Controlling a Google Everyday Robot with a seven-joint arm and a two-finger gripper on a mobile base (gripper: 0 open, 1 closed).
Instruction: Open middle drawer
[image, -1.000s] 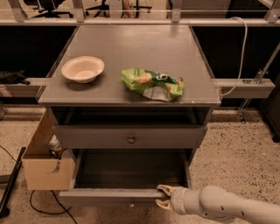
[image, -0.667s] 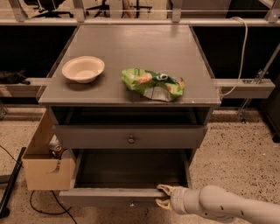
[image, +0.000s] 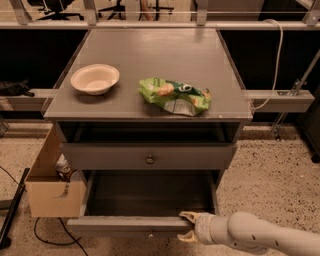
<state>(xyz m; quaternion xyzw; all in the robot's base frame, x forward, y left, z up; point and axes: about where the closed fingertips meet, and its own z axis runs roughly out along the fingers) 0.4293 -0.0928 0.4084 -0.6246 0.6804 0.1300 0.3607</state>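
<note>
The middle drawer (image: 127, 223) is the grey drawer pulled far out at the bottom of the view. Its dark inside shows, and a small knob peeks below its front rim. My gripper (image: 186, 226), pale with tan fingers, comes in from the lower right. It sits at the right part of that drawer's front rim. Its fingers stand apart, one on top of the rim (image: 190, 216) and one in front of the panel. Above, a narrower grey drawer front with a round metal knob (image: 150, 159) is nearly closed.
On the cabinet top (image: 150, 55) stand a white bowl (image: 95, 78) at the left and a green snack bag (image: 175, 95) at the middle right. A cardboard box (image: 50, 192) sits on the floor against the cabinet's left side. Cables lie on the speckled floor at the left.
</note>
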